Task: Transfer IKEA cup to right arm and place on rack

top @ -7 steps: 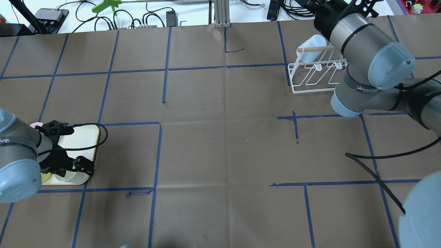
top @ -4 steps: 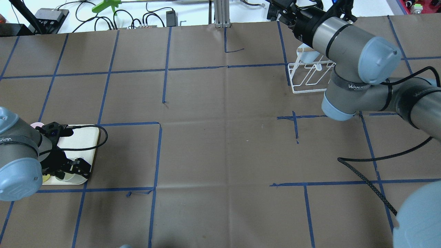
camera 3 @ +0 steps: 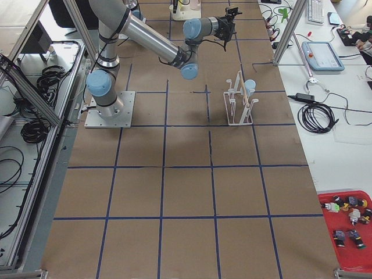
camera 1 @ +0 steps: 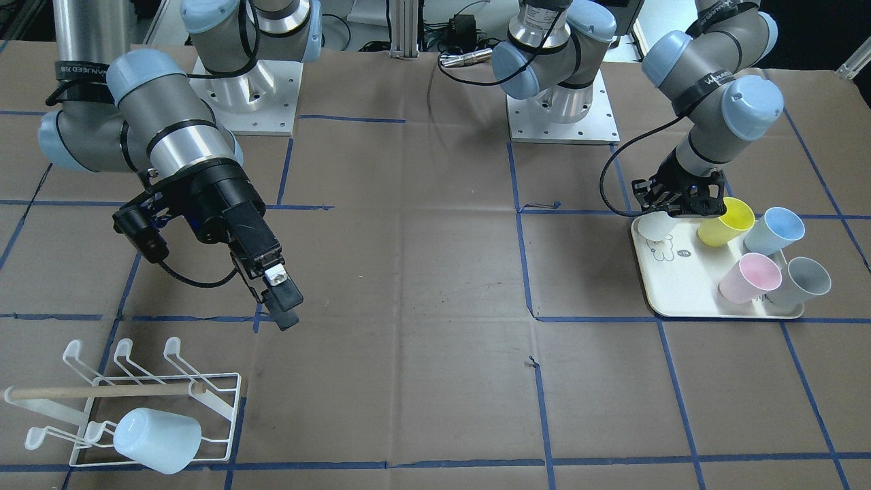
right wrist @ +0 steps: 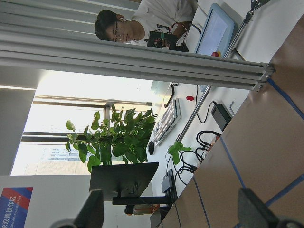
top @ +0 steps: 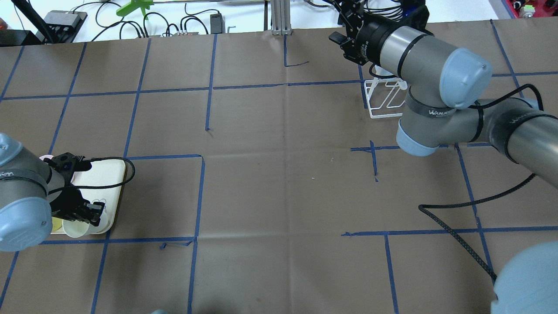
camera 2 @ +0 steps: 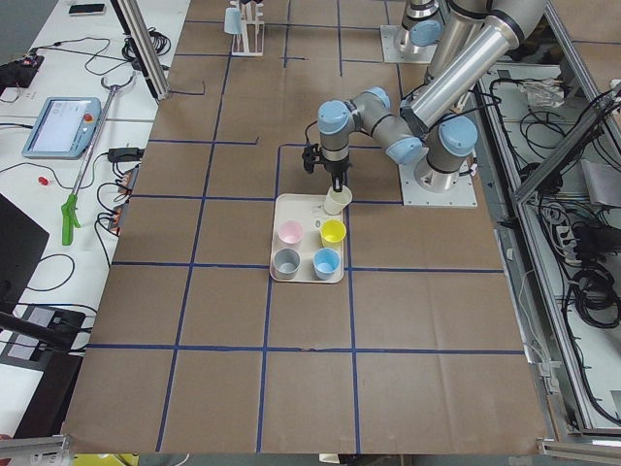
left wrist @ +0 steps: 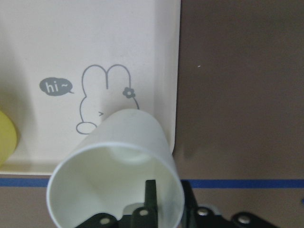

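My left gripper (top: 89,211) is shut on a white IKEA cup (top: 74,227), one finger inside the rim and one outside. It holds the cup tilted over the near corner of the cream bunny tray (top: 104,174). The left wrist view shows the cup (left wrist: 118,156) open towards the camera. In the front-facing view the cup (camera 1: 654,226) hangs below the gripper (camera 1: 674,201). My right gripper (camera 1: 280,303) is open and empty, apart from the white wire rack (camera 1: 136,395). Its fingertips (right wrist: 92,209) stand wide apart. In the overhead view my right arm hides part of the rack (top: 383,98).
A pale blue cup (camera 1: 158,439) sits upside down on the rack under the wooden dowel (camera 1: 102,391). Yellow (camera 1: 728,221), blue (camera 1: 776,230), pink (camera 1: 750,278) and grey (camera 1: 801,280) cups stand on the tray. A black cable (top: 457,218) lies on the table at the right.
My right arm has swung away from the rack, toward the left of the overhead view. My left gripper has shut on the white cup and tipped it at the tray's corner.
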You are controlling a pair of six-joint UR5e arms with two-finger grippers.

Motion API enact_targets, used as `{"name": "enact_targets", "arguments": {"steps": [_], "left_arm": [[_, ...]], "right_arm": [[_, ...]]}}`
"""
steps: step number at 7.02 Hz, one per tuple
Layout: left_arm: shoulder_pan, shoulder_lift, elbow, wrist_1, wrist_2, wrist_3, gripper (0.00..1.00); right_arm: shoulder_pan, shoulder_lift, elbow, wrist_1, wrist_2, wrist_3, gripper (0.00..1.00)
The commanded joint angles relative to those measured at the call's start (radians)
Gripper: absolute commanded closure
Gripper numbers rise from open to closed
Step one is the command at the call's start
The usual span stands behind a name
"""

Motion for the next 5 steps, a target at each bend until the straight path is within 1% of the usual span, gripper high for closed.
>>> {"name": "enact_targets", "arguments": {"steps": [1, 2, 3, 5], "left_arm": [[-0.004, 0.004, 0.108, -0.059, 0.002, 0.008, 1.00], [-0.016, 0.025, 0.188, -0.164, 0.002, 0.007, 1.00], [-0.028, 0.032, 0.321, -0.337, 0.001, 0.005, 1.00], [-0.094, 0.012, 0.635, -0.675, -0.001, -0.021, 1.00]], "right_arm": [[0.031, 0.000, 0.001, 0.000, 0.001, 0.012, 0.00], [0.040, 0.000, 0.005, 0.000, -0.001, 0.013, 0.00], [0.042, 0.000, 0.029, 0.000, -0.001, 0.013, 0.00], [0.042, -0.001, 0.047, 0.000, -0.010, 0.010, 0.00]]}}
